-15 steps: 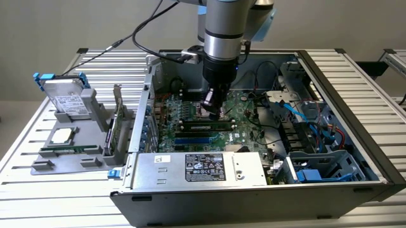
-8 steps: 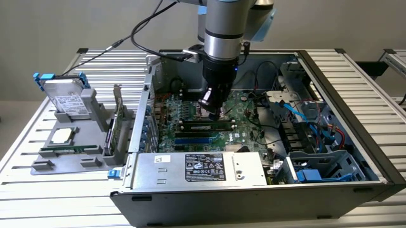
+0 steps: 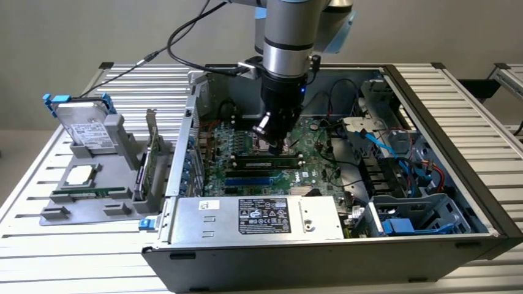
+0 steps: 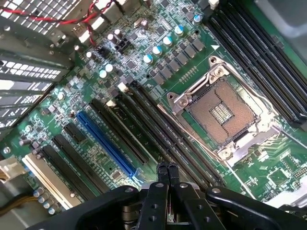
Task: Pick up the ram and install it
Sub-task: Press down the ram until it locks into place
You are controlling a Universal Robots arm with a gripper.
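1. The end effector (image 4: 167,168) is seen in the wrist view with its two black fingertips (image 4: 162,170) pressed together and nothing pinched between them.
2. In the exterior view the end effector (image 3: 276,146) is held low inside the open computer case (image 3: 457,153), its tip just above the motherboard (image 3: 315,138).
3. The ram (image 3: 266,163), a slim dark-green stick with black chips, is seen lying lengthwise in a memory slot just below the tip, between the slot's end clips. Whether it is fully seated cannot be told.
4. In the wrist view, long black memory slots (image 4: 168,134) are seen running diagonally beneath the fingertips, with a blue expansion slot (image 4: 105,141) beside them.
5. An open processor socket (image 4: 223,112) with a metal frame is seen next to those slots, and another bank of black slots (image 4: 259,52) lies on its far side.
6. A grey power supply (image 3: 253,217) with a black label is mounted along the near edge of the case.
7. Blue cables (image 3: 392,150) and a drive cage (image 3: 408,214) are found toward the exterior view's right.
8. Outside the case, at the exterior view's left, a grey holder (image 3: 86,190) stands on the slatted metal counter (image 3: 49,245); a hard drive (image 3: 86,125) is propped upright in it and a processor chip (image 3: 82,174) is laid flat.
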